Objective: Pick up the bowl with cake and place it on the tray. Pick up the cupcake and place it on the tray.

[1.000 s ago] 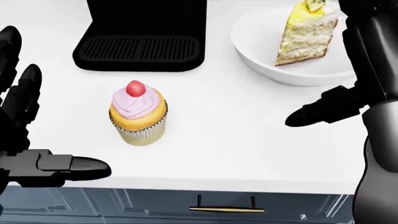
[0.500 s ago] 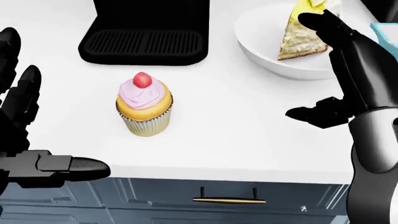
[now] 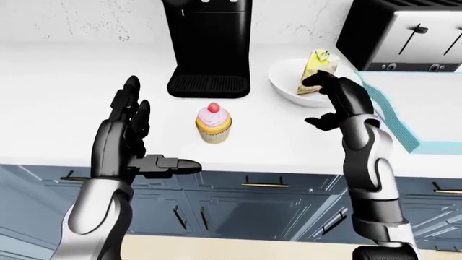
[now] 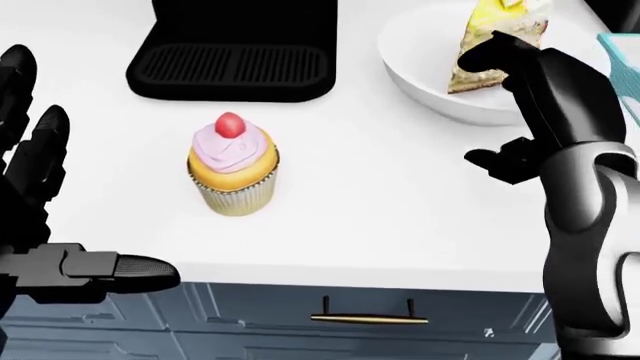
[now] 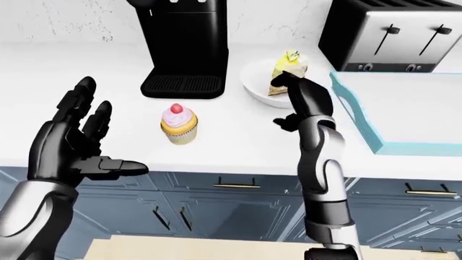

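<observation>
Bowl with cake (image 3: 288, 86) on counter just right of coffee machine (image 3: 208, 49). Cupcake (image 3: 214, 123) below machine. Right hand (image 3: 338, 103) spread open beside bowl, holding nothing. Left hand (image 3: 130, 142) open, empty, left of cupcake.

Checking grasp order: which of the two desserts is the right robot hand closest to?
The cake slice in the white bowl; the open right robot hand hovers at that bowl's edge, while the cherry-topped cupcake stands well off to its left.
</observation>
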Available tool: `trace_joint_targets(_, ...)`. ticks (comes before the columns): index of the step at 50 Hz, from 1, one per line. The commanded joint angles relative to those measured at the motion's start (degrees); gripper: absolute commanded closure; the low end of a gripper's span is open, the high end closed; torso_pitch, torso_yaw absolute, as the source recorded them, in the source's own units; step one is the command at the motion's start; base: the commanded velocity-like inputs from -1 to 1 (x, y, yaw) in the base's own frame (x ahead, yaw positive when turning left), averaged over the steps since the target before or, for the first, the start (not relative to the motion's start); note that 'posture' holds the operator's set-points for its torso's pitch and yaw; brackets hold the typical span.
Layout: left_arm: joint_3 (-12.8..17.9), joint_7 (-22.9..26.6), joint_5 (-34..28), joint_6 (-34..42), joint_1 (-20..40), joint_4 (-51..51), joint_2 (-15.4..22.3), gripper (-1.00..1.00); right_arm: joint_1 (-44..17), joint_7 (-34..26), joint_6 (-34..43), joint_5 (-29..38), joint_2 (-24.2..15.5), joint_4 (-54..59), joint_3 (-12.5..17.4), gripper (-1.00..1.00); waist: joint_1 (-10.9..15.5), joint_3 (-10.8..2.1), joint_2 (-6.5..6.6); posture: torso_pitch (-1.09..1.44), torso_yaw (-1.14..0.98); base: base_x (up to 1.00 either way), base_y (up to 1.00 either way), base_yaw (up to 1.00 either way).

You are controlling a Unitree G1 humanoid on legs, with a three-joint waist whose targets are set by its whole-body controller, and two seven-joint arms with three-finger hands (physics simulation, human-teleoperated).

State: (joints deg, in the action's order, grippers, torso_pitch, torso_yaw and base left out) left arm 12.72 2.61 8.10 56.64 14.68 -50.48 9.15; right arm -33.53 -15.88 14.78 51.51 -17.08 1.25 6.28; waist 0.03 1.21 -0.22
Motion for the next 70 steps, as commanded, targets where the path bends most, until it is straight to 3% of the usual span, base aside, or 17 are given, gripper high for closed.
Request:
trace_joint_targets(1,0.01,0.04,-0.01,-1.77,1.15,-1.57,0.29,-1.0,-2.47,1.89,-1.2,0.35,-0.74,-0.87,0.48,-0.05,0.01,-1.32,-0.06,0.0,0.0,0.0,0.0,0.0)
trace_joint_targets(22,0.62,0.06,3.74,-1.2,1.1,-2.79,-0.14,-1.0,-9.83,10.09,-6.94,3.43,-0.79,19.24,-2.3,0.01,-0.12,-1.37,-0.06,0.0,0.0,0.0,0.0,0.0)
trace_joint_targets(23,0.63,0.01,3.77,-1.28,1.11,-2.71,-0.03,-1.0,-9.77,9.94,-6.89,3.5,-0.73,19.08,-2.34,0.07,-0.12,-1.36,-0.07,0.0,0.0,0.0,0.0,0.0)
trace_joint_targets(24,0.72,-0.02,3.84,-1.41,1.18,-2.49,0.04,-1.0,-9.6,9.59,-6.75,3.62,-0.65,18.51,-2.38,0.84,-0.1,-1.34,-0.09,0.0,0.0,0.0,0.0,0.0)
trace_joint_targets(25,0.74,-0.09,3.87,-1.44,1.23,-2.42,0.09,-1.0,-9.58,9.43,-6.72,3.65,-0.64,18.34,-2.36,1.0,-0.11,-1.38,-0.11,0.0,0.0,0.0,0.0,0.0)
trace_joint_targets(39,-0.12,-0.3,3.64,-2.71,0.29,-1.94,-0.03,-1.0,-8.13,8.14,-7.55,4.13,-0.95,15.13,-1.88,1.0,0.26,-1.51,-0.29,0.0,0.0,0.0,0.0,0.0)
trace_joint_targets(65,-1.48,0.21,1.31,-2.24,1.49,-1.27,-0.47,-1.0,-9.17,-6.67,-2.83,7.2,-2.83,-11.71,1.1,1.0,0.1,-0.63,-0.05,0.0,0.0,0.0,0.0,0.0)
trace_joint_targets(70,-4.94,-0.65,-0.82,-2.98,3.16,1.26,-0.91,-1.0,-9.43,-8.14,-1.86,7.06,-2.53,-14.2,1.04,1.0,-0.01,-0.45,-0.14,0.0,0.0,0.0,0.0,0.0)
